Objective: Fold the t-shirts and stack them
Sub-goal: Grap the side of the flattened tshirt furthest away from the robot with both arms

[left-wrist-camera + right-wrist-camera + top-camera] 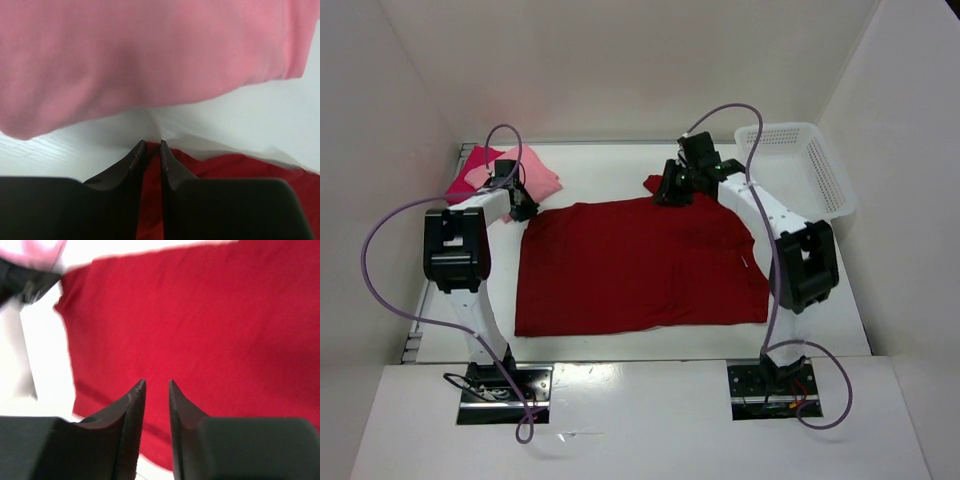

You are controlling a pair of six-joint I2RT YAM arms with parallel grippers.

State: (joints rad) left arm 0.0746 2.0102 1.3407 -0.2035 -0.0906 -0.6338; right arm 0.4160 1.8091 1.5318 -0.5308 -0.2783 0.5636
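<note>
Dark red t-shirt spread flat mid-tabletop, both my hands at its far edge.
My left hand sits at the far-left corner, its fingers nearly together and closing on the shirt's edge. My right hand hangs over the far-right part, fingers slightly apart and holding nothing. The light pink t-shirt and crimson-pink t-shirt lie bunched in the far-left corner, and the white mesh basket stands far right.

You see the soft light pink cloth shirt in your left wrist view run off the top edge at 12 o'clock, blurred. Your right wrist view is smeared; the dark shape at 10 o'clock is unreadable.
</note>
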